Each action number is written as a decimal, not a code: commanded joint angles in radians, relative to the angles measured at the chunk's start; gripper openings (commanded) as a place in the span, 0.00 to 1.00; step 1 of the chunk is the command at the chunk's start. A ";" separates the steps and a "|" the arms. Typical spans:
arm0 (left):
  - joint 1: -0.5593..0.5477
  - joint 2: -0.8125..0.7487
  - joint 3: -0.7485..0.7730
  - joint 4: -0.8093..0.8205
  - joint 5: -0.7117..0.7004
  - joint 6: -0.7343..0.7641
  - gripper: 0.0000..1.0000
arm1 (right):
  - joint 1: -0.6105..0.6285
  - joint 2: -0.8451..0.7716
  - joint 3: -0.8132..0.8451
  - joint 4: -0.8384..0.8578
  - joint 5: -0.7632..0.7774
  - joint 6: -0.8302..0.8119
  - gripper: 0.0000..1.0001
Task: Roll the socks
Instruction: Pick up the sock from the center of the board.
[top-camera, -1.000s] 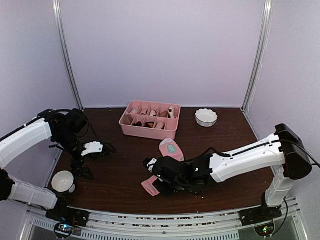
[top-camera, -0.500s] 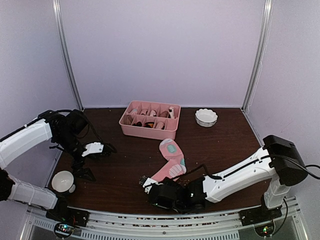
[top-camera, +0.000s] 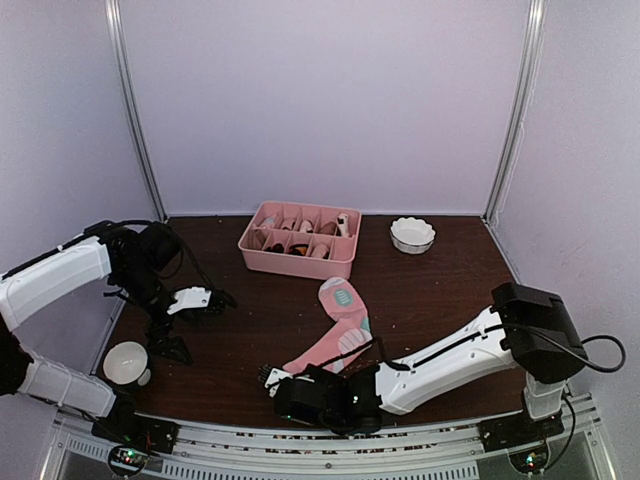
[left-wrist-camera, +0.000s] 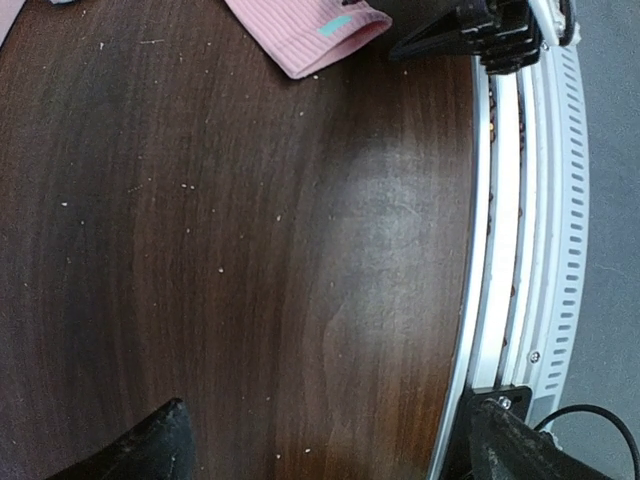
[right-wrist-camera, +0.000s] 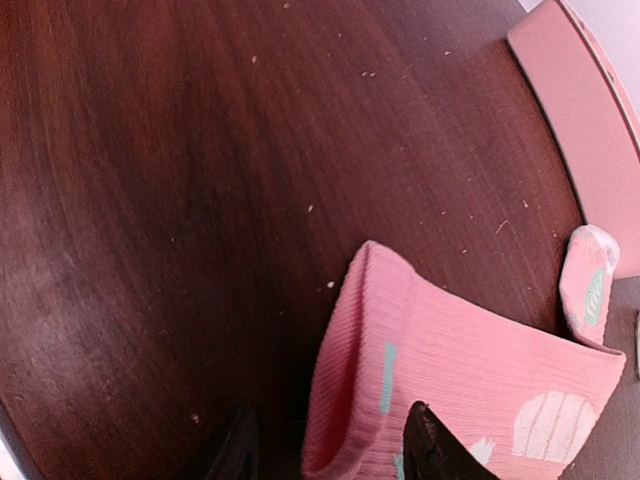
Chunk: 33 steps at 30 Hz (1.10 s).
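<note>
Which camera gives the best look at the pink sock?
The top external view: the pink sock lies there at nearly full length. The right wrist view shows only part of it close up; the left wrist view just a corner.

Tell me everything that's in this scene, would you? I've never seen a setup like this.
sock: one, pink with teal and white patches, lying stretched out at the table's middle front
divided tray: one, pink, at the back centre
rolled bundles: several, pinkish and brown, in the tray's compartments; too small to identify
bowl: one, white with a scalloped rim, right of the tray
cup: one, white, near left corner
table: one, dark brown wood
left arm: one, white and black, over the left side
right arm: one, white and black, reaching along the front edge
left end effector: one, black, open above bare table
right end effector: one, black, fingers either side of the sock's cuff
</note>
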 joint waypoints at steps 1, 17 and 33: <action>-0.002 0.007 0.022 0.021 0.022 -0.022 0.98 | -0.016 0.044 0.004 0.026 -0.019 0.013 0.43; -0.022 -0.029 -0.098 0.195 0.172 0.079 0.98 | -0.106 -0.141 -0.238 0.308 -0.358 0.205 0.00; -0.315 0.281 0.006 0.410 0.125 0.099 0.63 | -0.310 -0.134 -0.452 0.751 -0.883 0.622 0.00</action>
